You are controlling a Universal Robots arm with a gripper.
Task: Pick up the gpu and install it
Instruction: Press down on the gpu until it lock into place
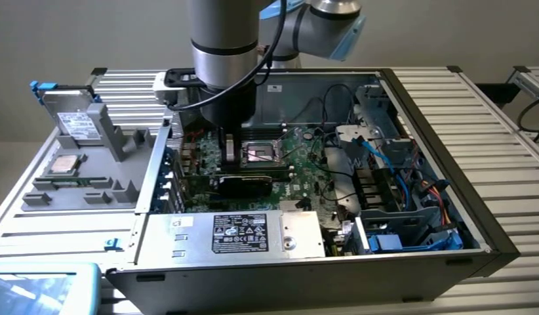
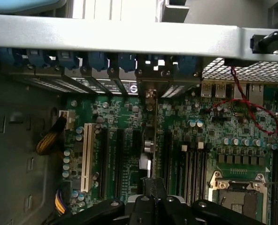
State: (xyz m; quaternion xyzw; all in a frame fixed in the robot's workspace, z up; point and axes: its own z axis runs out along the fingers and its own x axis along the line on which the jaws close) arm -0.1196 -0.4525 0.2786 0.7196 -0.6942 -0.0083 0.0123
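Exterior view: an open metal computer case lies on a ribbed aluminium surface, its green motherboard crossed by black and blue cables. The grey arm reaches down into the case. Beside the case, on the exterior view's left, a grey moulded tray carries a silver drive and a square chip. Seen edge-on from the wrist, the gpu stands upright over the expansion slots, with the black hand clenched on its thin edge.
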